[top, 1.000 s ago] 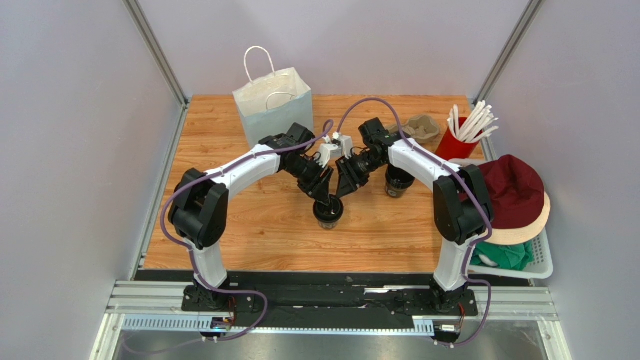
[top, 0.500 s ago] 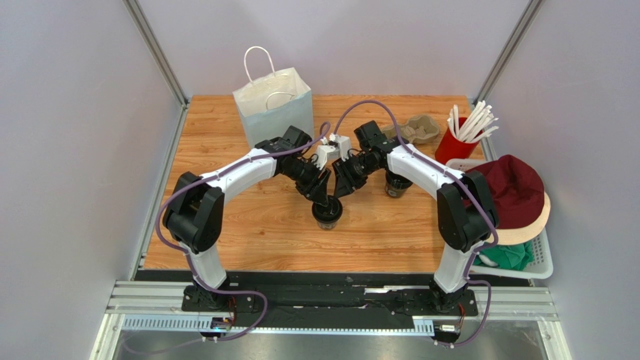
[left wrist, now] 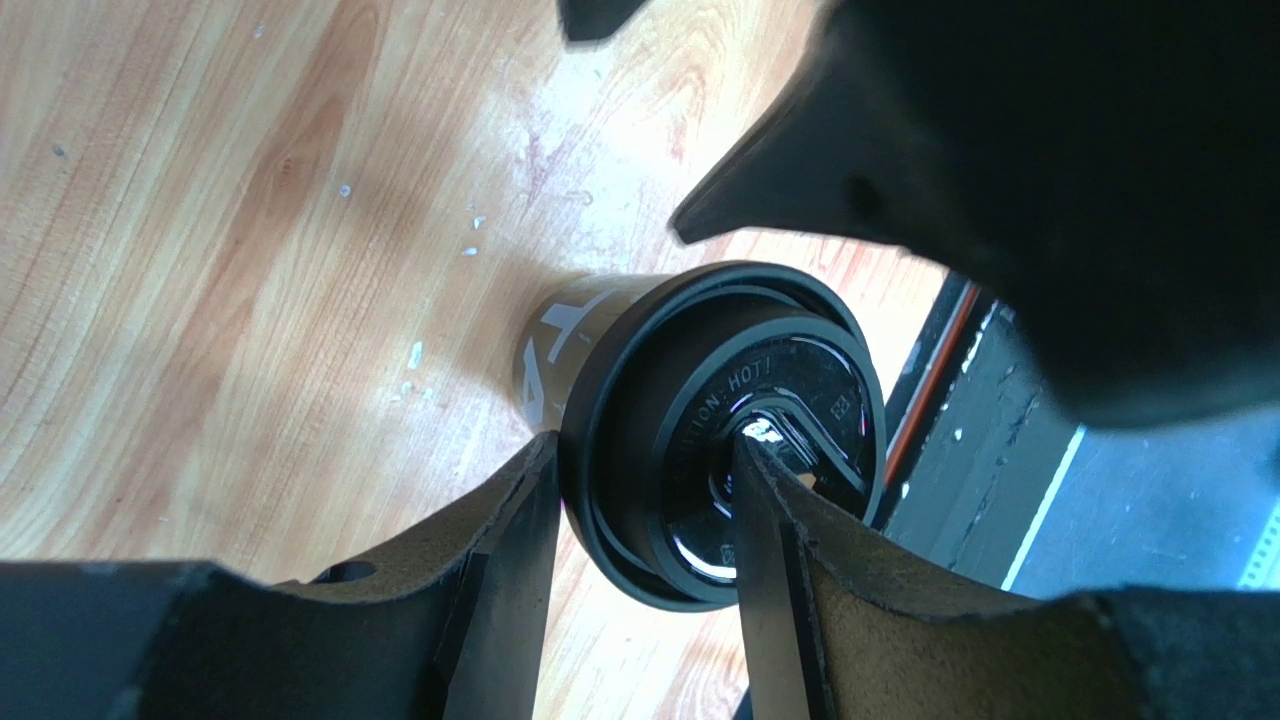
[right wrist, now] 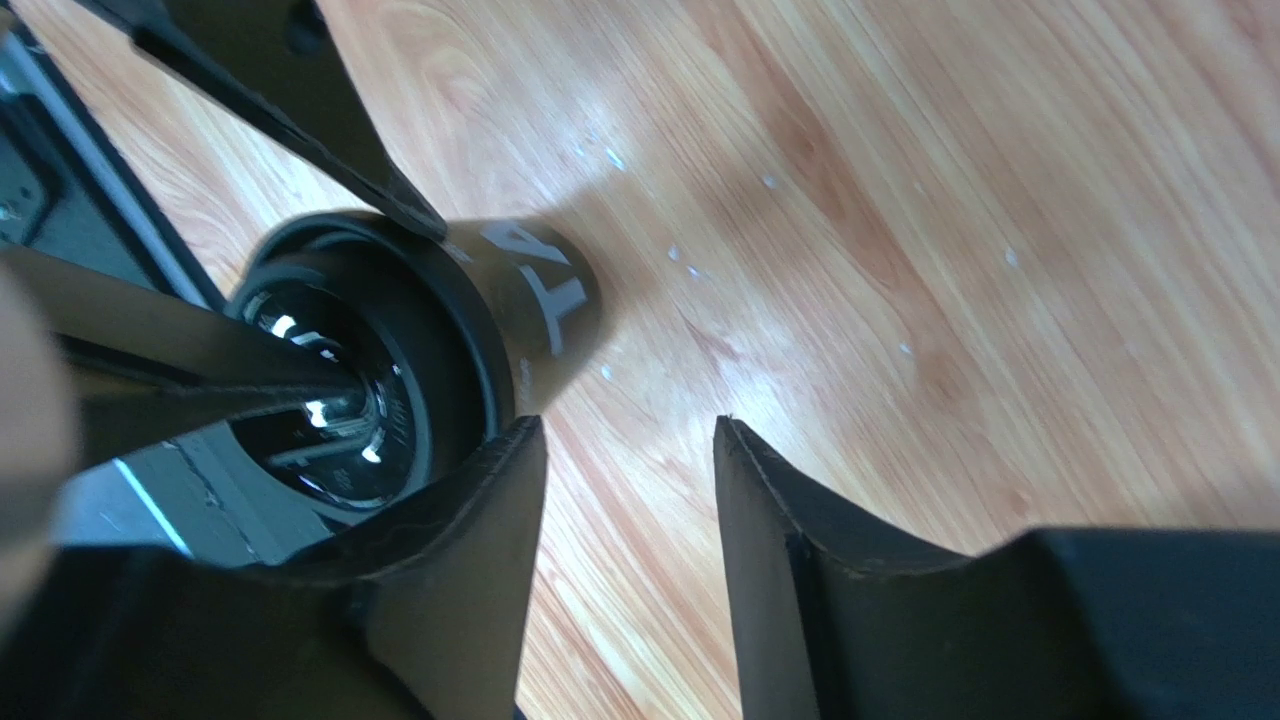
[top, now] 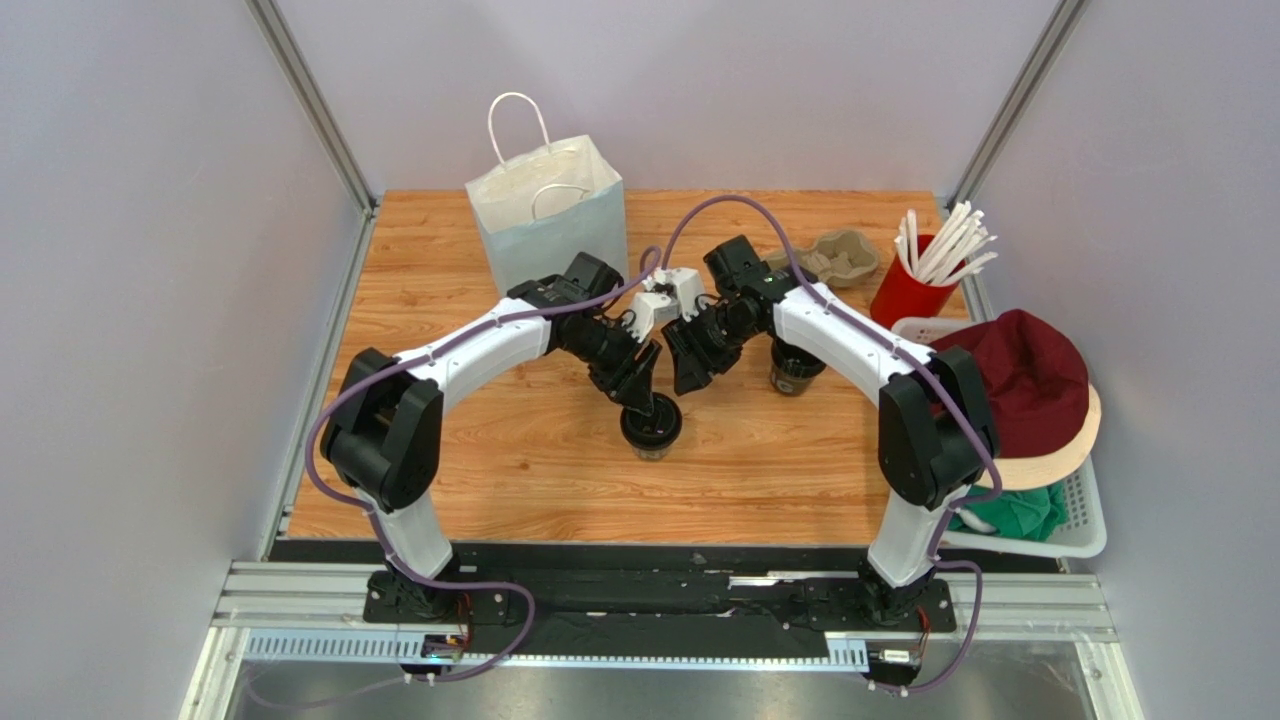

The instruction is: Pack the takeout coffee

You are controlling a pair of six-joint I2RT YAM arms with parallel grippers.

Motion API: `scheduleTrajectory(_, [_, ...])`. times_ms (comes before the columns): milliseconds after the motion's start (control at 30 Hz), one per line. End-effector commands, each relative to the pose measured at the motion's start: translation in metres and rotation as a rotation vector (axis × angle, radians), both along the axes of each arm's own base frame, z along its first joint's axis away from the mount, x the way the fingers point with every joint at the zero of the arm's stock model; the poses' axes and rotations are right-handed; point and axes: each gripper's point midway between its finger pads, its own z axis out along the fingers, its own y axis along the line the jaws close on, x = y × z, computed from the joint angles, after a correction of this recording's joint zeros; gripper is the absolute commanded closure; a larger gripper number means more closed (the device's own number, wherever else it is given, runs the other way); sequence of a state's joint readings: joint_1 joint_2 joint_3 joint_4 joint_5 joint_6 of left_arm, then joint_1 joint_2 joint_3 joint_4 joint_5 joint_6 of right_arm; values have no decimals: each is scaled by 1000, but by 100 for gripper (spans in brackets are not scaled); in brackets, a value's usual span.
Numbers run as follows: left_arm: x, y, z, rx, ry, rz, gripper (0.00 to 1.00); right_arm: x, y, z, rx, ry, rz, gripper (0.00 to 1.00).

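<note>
Now right hand (right wrist: 627,435): apart, empty, backing off the takeout coffee (left wrist: 759,375).
Left hand (left wrist: 646,443): clamped on it, sole carrier.

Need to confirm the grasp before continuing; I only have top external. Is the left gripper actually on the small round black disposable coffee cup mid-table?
Observer: Yes. Left wrist shows the left gripper pinching the rim of the lid of the black disposable coffee cup: one finger outside, the other on top.
Operator: Right gripper on it too?
Observer: No. Right wrist shows the right gripper open, bare wooden table between its fingers, the cup just beside one finger.
</note>
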State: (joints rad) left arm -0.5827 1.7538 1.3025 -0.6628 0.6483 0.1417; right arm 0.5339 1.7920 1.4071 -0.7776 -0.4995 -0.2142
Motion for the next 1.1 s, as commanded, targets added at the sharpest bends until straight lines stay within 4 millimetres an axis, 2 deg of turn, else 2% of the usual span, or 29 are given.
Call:
scheduleTrajectory(0, [5,15,-16,120,-65,-20,48,8,6,67,73,-185,97,44])
scheduleTrajectory(133, [7,14,-11,111,-76,-17,44,8,-1,93,107,-228,99,39])
scheduleTrajectory(167, [7,13,-8,105,-80,-15,41,7,-1,98,123,-231,103,37])
scheduleTrajectory(300, [15,9,13,63,-108,-12,35,6,-11,121,160,-276,101,36])
scheduleTrajectory(467, [22,7,30,47,-127,-13,31,3,-16,134,188,-298,102,35])
scheduleTrajectory(533, [32,7,47,24,-152,7,28,2,-19,143,202,-319,103,34])
scheduleTrajectory(667, [41,5,87,-50,-208,10,25,-2,-27,159,211,-385,113,27])
scheduleTrajectory(867, [43,8,144,-113,-324,19,18,-16,-35,162,206,-443,158,18])
scheduleTrajectory(967, [42,15,164,-121,-382,34,14,-19,-42,162,189,-477,146,14])
scheduleTrajectory(1000, [43,18,169,-121,-396,44,11,-15,-44,159,182,-491,123,1])
scheduleTrajectory(1067, [42,27,182,-127,-433,68,9,-11,-46,166,190,-542,101,1])
